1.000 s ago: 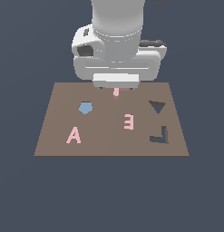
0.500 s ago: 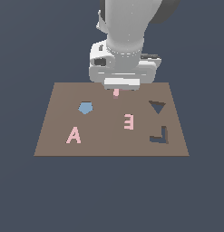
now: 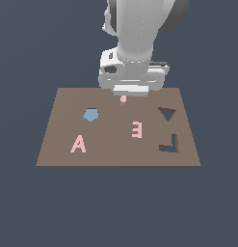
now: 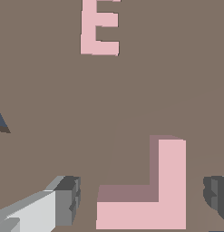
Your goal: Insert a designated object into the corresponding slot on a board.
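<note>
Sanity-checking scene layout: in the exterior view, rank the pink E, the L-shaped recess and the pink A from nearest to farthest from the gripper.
From the gripper, at the board's far edge:
1. Pink E: mid-board, just toward the exterior view's right.
2. Pink A: near edge, toward the exterior view's left.
3. L-shaped recess: near edge, toward the exterior view's right.
A and the recess are too close to call.

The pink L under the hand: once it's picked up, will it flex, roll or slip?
The L looks like a stiff block with straight edges, so it probably won't flex. Its flat faces and square corners suggest no rolling; it should lie flat on the board. The flat sides give the fingers parallel surfaces, but a smooth finish could let it slip or twist.
</note>
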You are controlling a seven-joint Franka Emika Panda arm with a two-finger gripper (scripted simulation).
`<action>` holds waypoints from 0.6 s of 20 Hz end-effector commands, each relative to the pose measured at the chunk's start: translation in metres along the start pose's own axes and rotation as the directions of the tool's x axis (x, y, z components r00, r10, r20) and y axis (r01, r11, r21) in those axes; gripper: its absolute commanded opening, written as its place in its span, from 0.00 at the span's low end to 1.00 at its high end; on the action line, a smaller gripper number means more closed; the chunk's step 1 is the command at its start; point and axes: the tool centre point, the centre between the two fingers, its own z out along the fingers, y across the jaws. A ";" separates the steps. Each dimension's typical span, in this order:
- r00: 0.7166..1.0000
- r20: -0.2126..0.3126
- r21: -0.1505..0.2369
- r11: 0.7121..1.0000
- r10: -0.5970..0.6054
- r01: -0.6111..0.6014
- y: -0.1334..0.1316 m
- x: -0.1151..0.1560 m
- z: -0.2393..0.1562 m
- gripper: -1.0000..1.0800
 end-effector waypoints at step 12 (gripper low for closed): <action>1.000 -0.001 0.000 1.000 0.001 -0.001 0.000 0.000 0.021 0.96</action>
